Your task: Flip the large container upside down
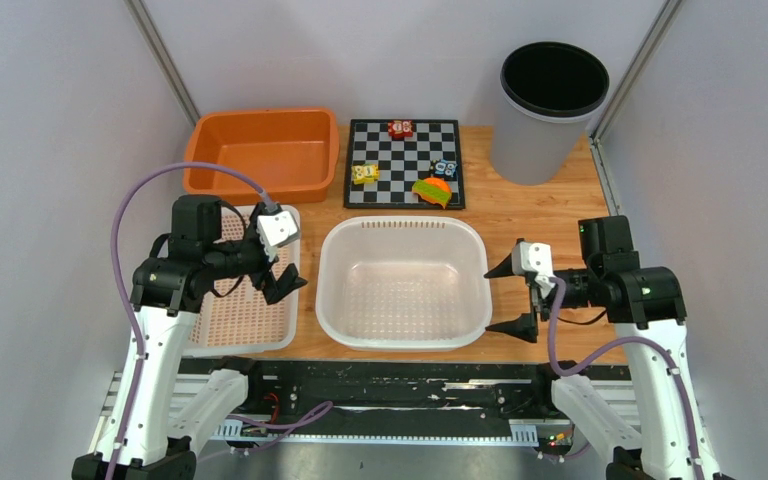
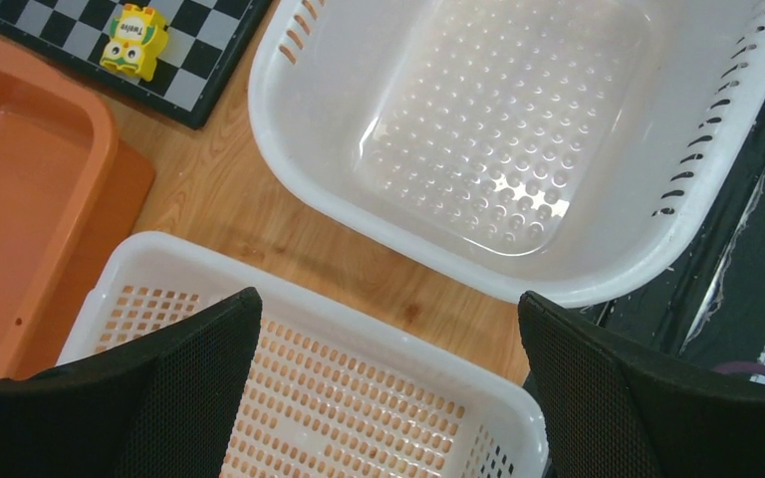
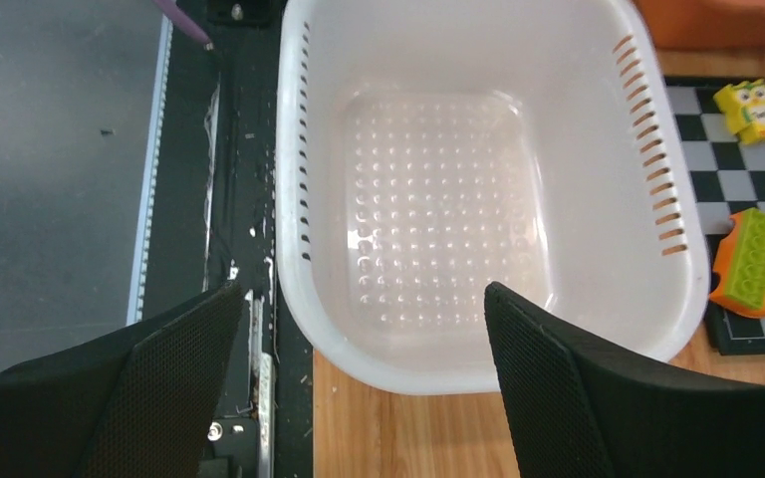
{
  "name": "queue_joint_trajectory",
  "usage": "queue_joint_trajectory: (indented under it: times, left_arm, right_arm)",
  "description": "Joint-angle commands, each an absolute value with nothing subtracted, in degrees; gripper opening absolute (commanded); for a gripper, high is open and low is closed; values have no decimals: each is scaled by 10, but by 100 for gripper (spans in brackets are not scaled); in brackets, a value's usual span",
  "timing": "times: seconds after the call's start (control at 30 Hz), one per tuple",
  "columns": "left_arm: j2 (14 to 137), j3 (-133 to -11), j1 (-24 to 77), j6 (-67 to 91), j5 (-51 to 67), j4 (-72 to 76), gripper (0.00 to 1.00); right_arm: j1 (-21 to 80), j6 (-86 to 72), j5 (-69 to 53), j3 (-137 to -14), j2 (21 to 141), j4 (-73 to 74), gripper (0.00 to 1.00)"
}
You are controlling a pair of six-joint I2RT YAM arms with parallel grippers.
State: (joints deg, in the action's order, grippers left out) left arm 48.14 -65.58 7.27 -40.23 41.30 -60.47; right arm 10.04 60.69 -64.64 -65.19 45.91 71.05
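White-and-black arms carry purple cables and black fingers.

Only 1 word can be made out. In the left wrist view, a small white label on the yellow toy block, which stands on the checkered board, seems to read "Twelve". The right wrist view shows this block's label too, but too small to read. From above, the red block and the blue block on the board carry pale marks, too blurred to read.
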Motion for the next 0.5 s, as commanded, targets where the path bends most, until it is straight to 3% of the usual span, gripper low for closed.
queue_joint_trajectory:
  times: [0.0,0.13,0.47]
  left_arm:
    - [477,-652,75,-429,433,-632,100]
    - [472,-618,75,-428,446,-613,100]
    - [481,-599,75,-427,459,-603,100]
  right_arm:
    - [209,503,-495,-588,434,570,93]
    - [269,523,-433,-553,440,561,92]
    - [305,550,-445,-520,427,561,87]
